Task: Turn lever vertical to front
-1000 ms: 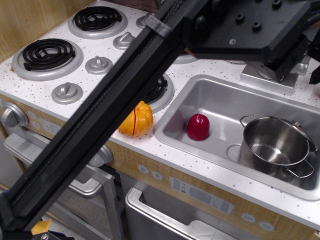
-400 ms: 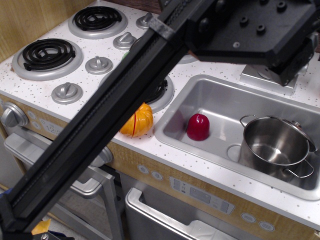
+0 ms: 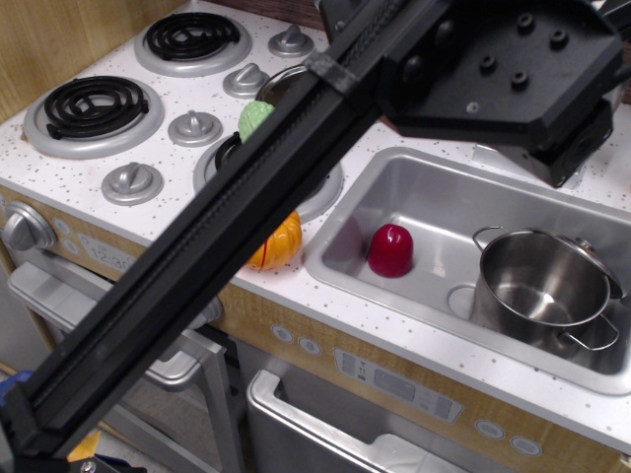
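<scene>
The lever and its faucet post are hidden behind my black arm and wrist block (image 3: pixel 503 69) at the upper right, behind the sink. Only a thin strip of the grey base plate (image 3: pixel 496 155) shows under the block's lower edge. My gripper (image 3: pixel 577 148) hangs over that spot, and just one dark finger part shows. I cannot tell whether the jaws are open or shut, or whether they touch the lever.
The steel sink (image 3: pixel 434 197) holds a steel pot (image 3: pixel 542 286) and a red object (image 3: pixel 390 249). An orange pumpkin toy (image 3: pixel 278 248) lies on the counter by the sink. A green object (image 3: pixel 255 118), stove burners (image 3: pixel 94 105) and round knobs (image 3: pixel 132 181) are at left. My arm crosses the view diagonally.
My arm and wrist block have shifted right and slightly down, covering more of the base plate. At left this has uncovered the green object and the rest of a back knob.
</scene>
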{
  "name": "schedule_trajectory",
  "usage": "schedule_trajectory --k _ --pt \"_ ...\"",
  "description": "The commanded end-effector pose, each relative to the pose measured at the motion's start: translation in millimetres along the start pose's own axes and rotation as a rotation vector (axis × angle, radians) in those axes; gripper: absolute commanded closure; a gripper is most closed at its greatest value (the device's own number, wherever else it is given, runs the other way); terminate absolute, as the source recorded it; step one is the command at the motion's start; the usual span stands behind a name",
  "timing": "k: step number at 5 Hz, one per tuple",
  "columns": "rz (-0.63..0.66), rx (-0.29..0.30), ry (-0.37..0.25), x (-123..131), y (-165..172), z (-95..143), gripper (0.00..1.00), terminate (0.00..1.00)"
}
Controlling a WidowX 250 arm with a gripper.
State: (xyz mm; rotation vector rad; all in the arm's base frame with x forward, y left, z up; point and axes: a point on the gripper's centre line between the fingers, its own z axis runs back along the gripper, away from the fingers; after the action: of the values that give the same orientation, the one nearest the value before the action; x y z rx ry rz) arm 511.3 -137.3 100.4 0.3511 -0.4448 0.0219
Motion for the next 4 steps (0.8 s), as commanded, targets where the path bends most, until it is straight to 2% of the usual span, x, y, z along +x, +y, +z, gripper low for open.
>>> schedule_trajectory --k 1,2,4 --pt "0.037 -0.032 -0.081 22 19 24 0.0 0.0" --pt "0.047 -0.037 -0.074 22 16 23 1.0 0.0" --pt "0.085 -0.04 -0.042 3 9 33 1.0 0.0"
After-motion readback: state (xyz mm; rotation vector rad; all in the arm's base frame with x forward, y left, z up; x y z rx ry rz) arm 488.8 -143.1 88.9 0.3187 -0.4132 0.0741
